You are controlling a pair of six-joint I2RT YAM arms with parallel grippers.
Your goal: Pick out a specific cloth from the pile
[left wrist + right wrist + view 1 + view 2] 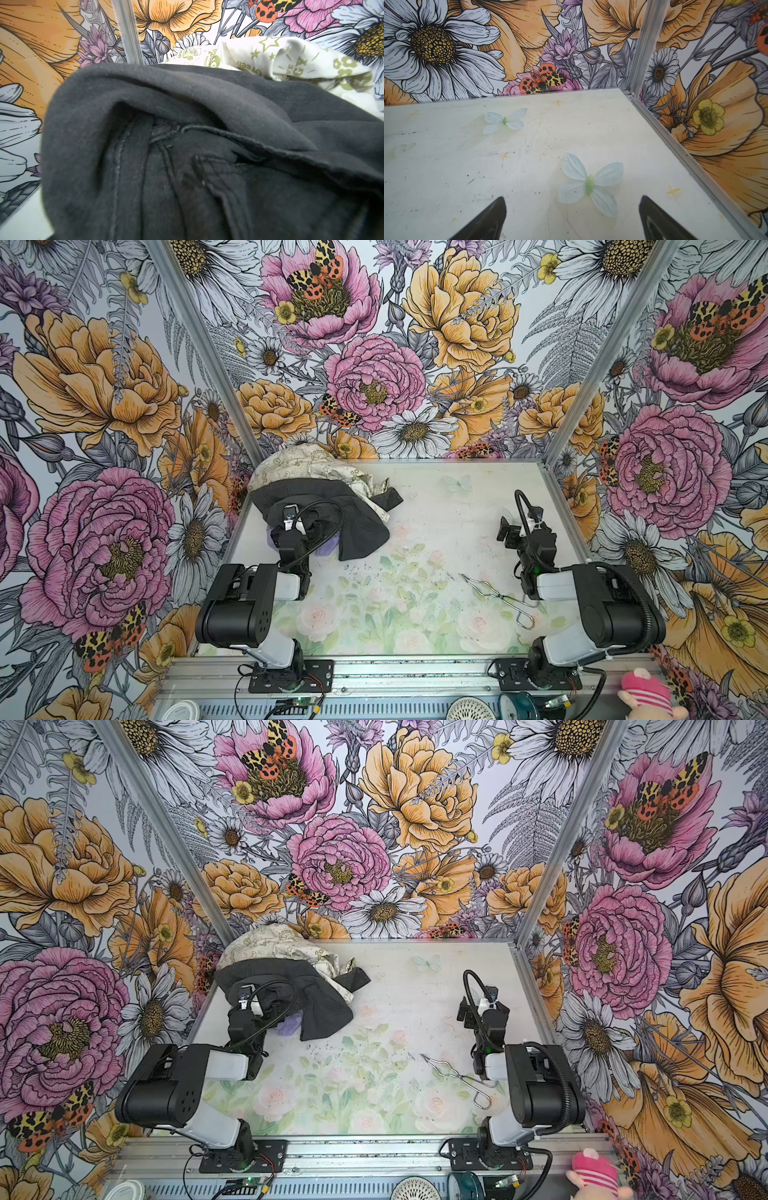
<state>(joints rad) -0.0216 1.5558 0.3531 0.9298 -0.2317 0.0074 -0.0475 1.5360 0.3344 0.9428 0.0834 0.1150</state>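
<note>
The pile lies at the table's far left corner in both top views. A charcoal-black garment [357, 526] [324, 1006] lies draped over a cream patterned cloth [299, 464] [270, 946]. The lavender cloth [326, 550] [289, 1028] peeks out from under the garment's near edge, beside my left wrist. My left gripper [293, 510] [249, 992] is pushed into the garment, which hides its fingers. In the left wrist view the black garment [187, 104] fills the frame, with the cream cloth [291, 60] behind. My right gripper [505, 531] [463, 1011] [572, 197] stands open over bare table, holding nothing.
Metal tongs [498, 597] [457, 1075] lie on the table just left of the right arm. Aluminium frame posts and flowered walls close in the table at the back and sides. A pink plush toy [644, 695] sits beyond the front rail at the right.
</note>
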